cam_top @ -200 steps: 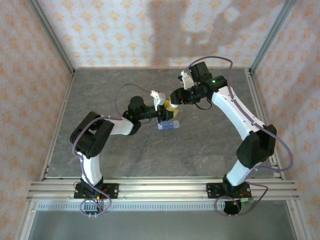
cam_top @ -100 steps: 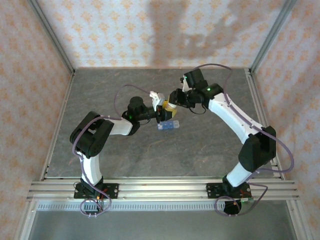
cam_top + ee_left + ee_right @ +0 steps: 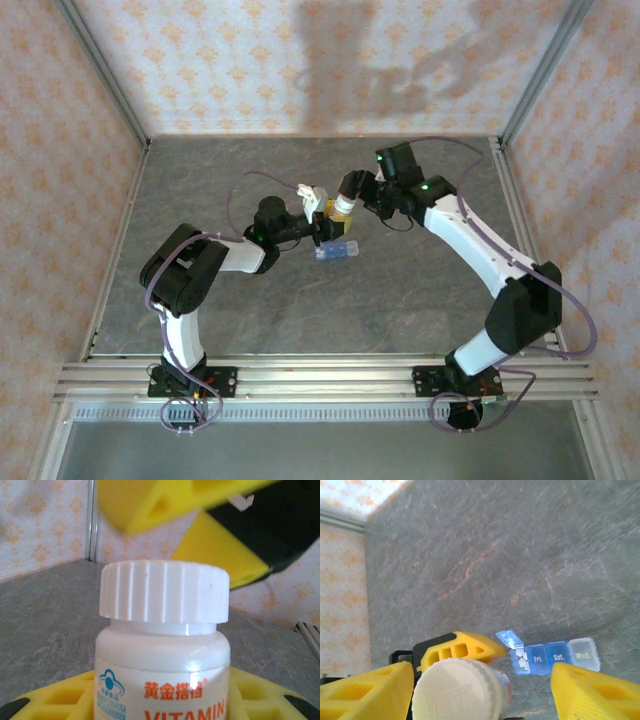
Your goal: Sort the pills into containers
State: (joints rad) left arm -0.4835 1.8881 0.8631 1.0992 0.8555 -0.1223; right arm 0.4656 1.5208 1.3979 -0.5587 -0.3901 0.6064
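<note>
The pill organizer strip (image 3: 547, 657) lies flat on the grey, stone-patterned table (image 3: 520, 555), near the middle of the workspace and just on the near side of where the two arms meet in the overhead view. The right wrist view shows it as a short row of square compartments. The leftmost one has its blue lid (image 3: 510, 639) flipped up, and small white pills (image 3: 520, 656) show inside. The next two are blue and marked "Fri." and "Sat.", and the last is paler and marked "Wed."; all three of these have their lids down. Just beside the strip's open end, and held up off the table, is a small white bottle (image 3: 162, 645). It stands upright, with a ribbed white cap (image 3: 455, 692) on it and a label with orange lettering. The left gripper (image 3: 160, 705) is clamped on the bottle's body, one yellow finger on each side low down. The right gripper (image 3: 482, 677) hangs over the cap with its yellow fingers (image 3: 592, 692) spread wide. One finger is close against the cap's edge and the other is well clear of it, so this gripper grips nothing. Patterned walls (image 3: 300, 70) and aluminium rails enclose the table.
</note>
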